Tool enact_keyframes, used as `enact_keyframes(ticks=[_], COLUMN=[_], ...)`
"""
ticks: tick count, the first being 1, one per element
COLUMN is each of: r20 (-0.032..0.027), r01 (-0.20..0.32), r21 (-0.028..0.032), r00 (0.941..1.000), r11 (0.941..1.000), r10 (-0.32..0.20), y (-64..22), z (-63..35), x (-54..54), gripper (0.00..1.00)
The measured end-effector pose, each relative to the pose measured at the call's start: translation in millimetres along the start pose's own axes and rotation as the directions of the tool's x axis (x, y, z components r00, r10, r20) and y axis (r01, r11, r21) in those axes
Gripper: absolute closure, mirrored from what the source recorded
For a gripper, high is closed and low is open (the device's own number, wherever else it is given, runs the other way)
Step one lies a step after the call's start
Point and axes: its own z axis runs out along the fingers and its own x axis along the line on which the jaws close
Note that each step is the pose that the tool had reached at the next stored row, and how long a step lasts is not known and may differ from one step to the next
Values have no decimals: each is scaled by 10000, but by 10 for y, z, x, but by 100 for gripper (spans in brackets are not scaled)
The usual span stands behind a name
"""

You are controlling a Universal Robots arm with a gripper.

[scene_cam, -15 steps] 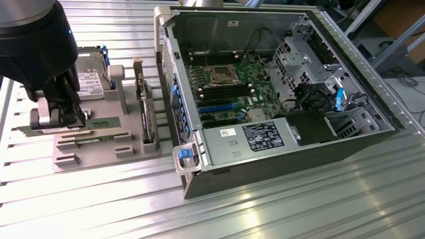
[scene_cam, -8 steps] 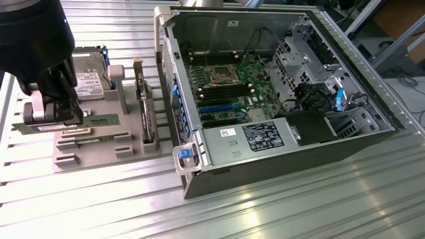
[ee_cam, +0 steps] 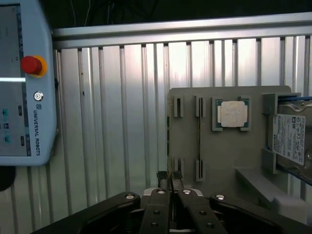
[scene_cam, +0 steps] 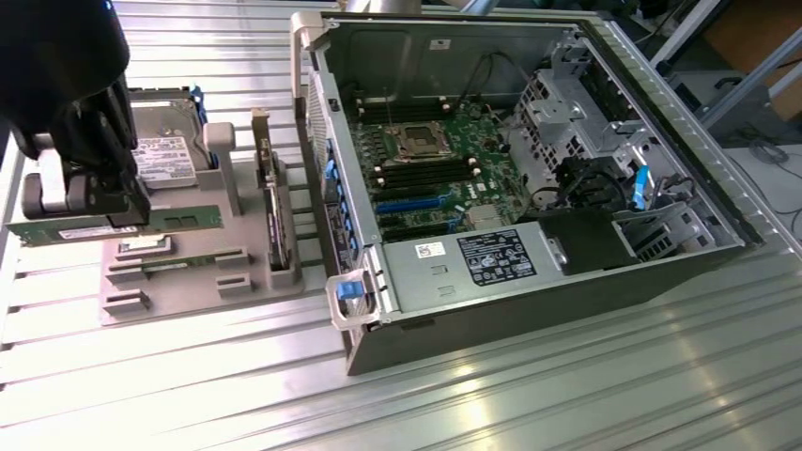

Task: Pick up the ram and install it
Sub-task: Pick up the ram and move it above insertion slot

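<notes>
Tool (scene_cam: 90,214) is pinching shut on the ram (scene_cam: 176,222), carrying it clear above the grey parts tray (scene_cam: 176,305) on the desk (scene_cam: 501,404), well apart from the open computer case (scene_cam: 452,319).

We are judging the stick light, stiff and thin, fragile at chips and contact edge. The grip is sitting near mid-length across the flat faces, which suits.

Long axis is lying level, running across the exterior view, one end pointing toward the case.

A robotics lab: teach pendant (ee_cam: 22,83), slatted aluminium bench (scene_cam: 564,395).
</notes>
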Motion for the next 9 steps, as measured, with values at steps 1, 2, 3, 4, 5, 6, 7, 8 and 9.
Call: enact_keyframes(ticks=[1, 2, 3, 4, 5, 6, 7, 8, 9], r20=[-35, -49, -62, -72, -81, -92, -102, -111, -120], r01=[0, 0, 0, 0, 0, 0, 0, 0, 0], r21=[1, 1, 1, 1, 2, 3, 2, 3, 3], r00=[10000, 10000, 10000, 10000, 10000, 10000, 9999, 9999, 9999], r11=[10000, 10000, 10000, 10000, 10000, 10000, 10000, 10000, 10000], r10=[0, 0, 0, 0, 0, 0, 0, 0, 0], y=[0, 0, 0, 0, 0, 0, 0, 0, 0], z=[-32, -44, -53, -62, -70, -80, -92, -106, -118], x=[3, 4, 5, 6, 6, 7, 8, 10, 11], gripper=[88, 88, 88, 88, 88, 88, 88, 88, 88])
